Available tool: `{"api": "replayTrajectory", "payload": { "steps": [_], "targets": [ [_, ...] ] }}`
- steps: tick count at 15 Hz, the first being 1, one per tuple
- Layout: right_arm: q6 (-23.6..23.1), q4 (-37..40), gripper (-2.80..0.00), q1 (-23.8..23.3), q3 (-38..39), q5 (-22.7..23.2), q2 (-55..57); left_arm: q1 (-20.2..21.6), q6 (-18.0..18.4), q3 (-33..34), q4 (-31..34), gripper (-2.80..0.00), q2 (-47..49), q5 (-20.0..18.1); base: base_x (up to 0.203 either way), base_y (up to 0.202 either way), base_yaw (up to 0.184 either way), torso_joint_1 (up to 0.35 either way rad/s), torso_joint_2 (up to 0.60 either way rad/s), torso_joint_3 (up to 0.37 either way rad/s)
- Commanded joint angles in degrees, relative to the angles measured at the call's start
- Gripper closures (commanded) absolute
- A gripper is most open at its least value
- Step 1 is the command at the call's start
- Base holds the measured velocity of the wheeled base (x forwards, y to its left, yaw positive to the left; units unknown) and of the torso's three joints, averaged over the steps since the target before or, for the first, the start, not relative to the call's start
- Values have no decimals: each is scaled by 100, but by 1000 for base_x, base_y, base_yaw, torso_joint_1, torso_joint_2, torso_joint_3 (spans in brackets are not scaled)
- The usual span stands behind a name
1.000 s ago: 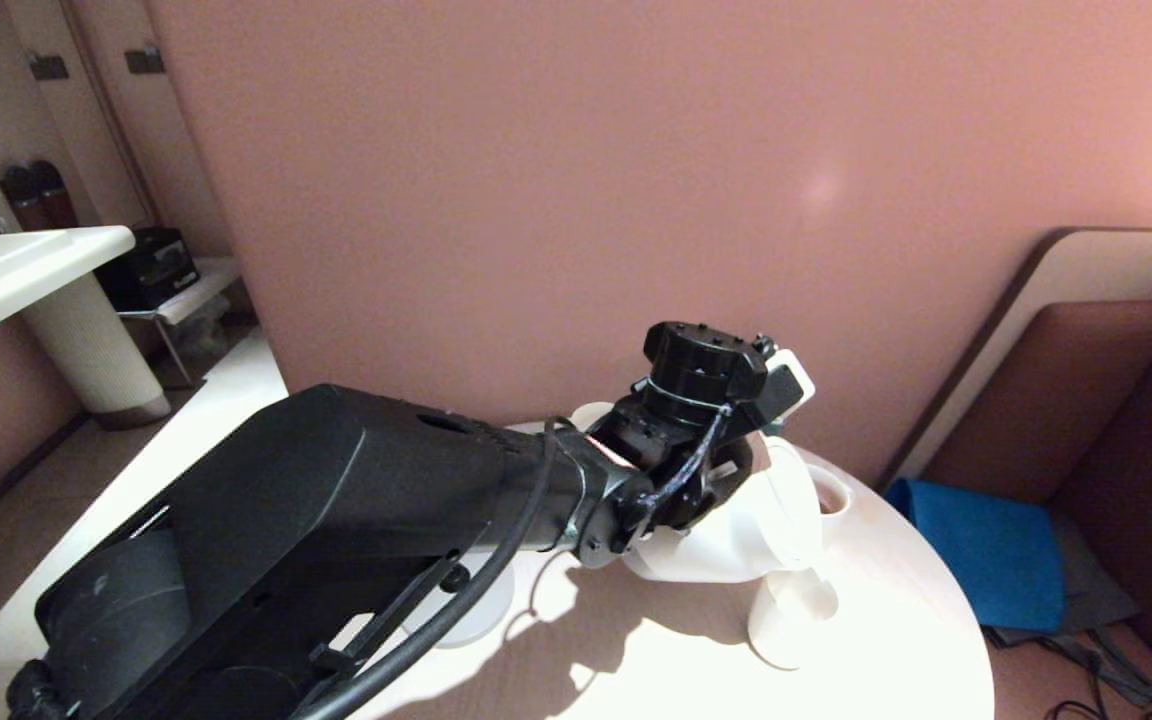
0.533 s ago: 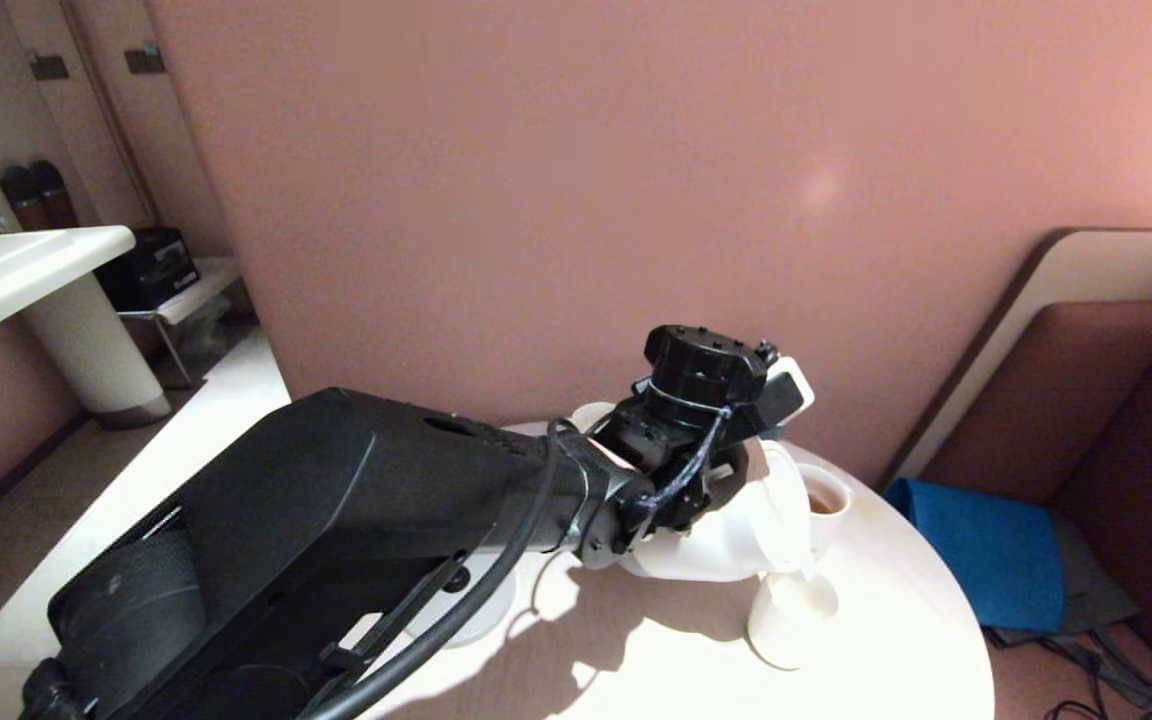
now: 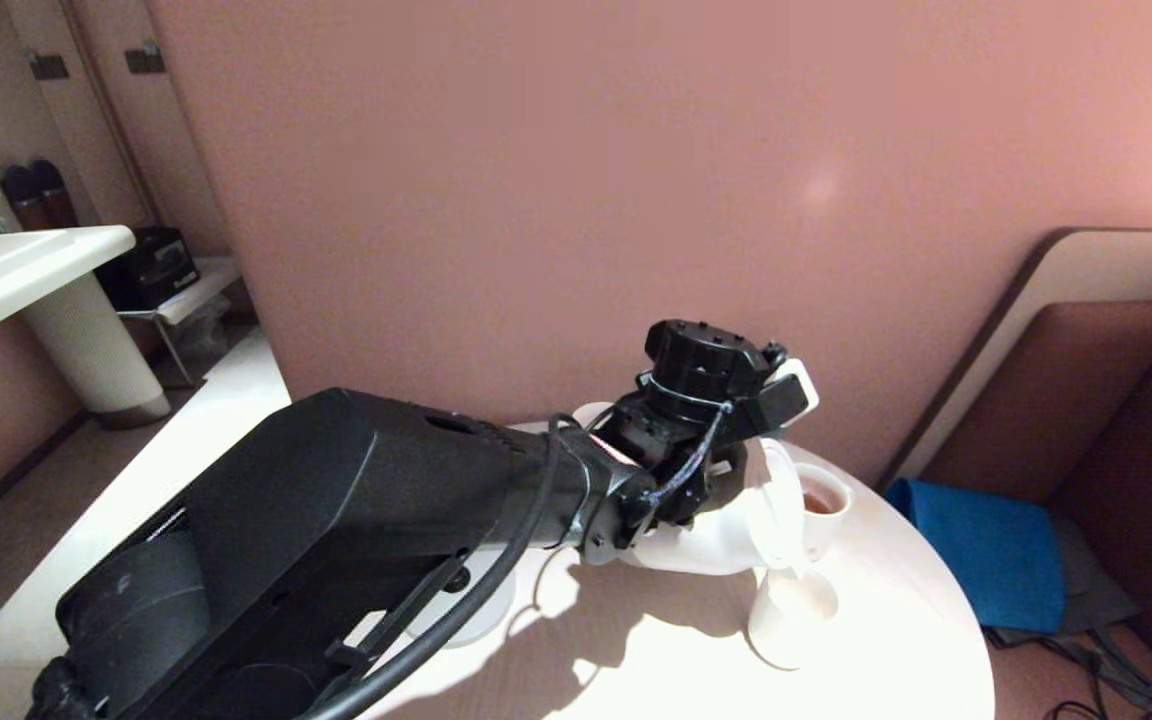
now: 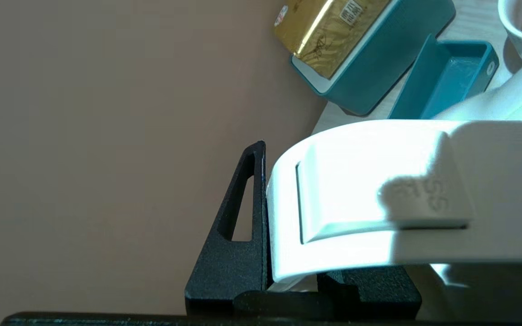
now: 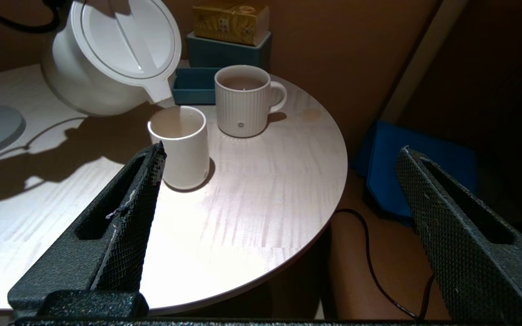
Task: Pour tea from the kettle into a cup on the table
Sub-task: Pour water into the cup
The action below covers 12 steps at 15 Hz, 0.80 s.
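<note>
My right gripper (image 5: 281, 147) is hanging idle, near my body and off the table's (image 5: 252, 213) near edge, its jaws spread wide and holding nothing. My left arm is stretching forward and across the table from the left, wrist rolled over, so that the left gripper (image 4: 297, 253) is reaching the kettle (image 3: 706, 540) from above and behind. Its fingers are clamping the handle (image 4: 379, 199), one black finger pressing flat against the handle's outer curve. Compared with a second ago I am tipping the kettle further: its body is lying lower and more on its side, its lid is facing the right gripper, and the spout has dropped until it is hanging just over the rim of the cup (image 5: 181, 145). That tells me the pour is under way or about to start. The cup's inside is looking faintly brown, but I cannot tell whether a stream is falling or how full the cup is. The cup is standing upright near the table's right edge. Just behind it the mug (image 5: 243, 104) is now coming clear of the kettle in the head view, showing tea (image 5: 243, 82) already inside. Beyond those, a teal tray (image 5: 195, 83) and a teal box (image 5: 224, 50) topped with a gold packet (image 5: 229, 20) are sitting against the wall.
</note>
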Motion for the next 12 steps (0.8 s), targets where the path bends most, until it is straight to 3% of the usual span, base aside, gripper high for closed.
{"api": "replayTrajectory", "payload": {
  "steps": [1, 12],
  "targets": [
    [-4, -4, -280, 2, -1, 4, 7, 11, 110, -10, -8, 0, 40, 16, 0, 0, 0, 0, 0, 0],
    [-4, -4, -280, 2, -1, -2, 7, 2, 665, -354, 19, 0, 90, 60, 0, 0, 0, 0, 0, 0]
  ]
}}
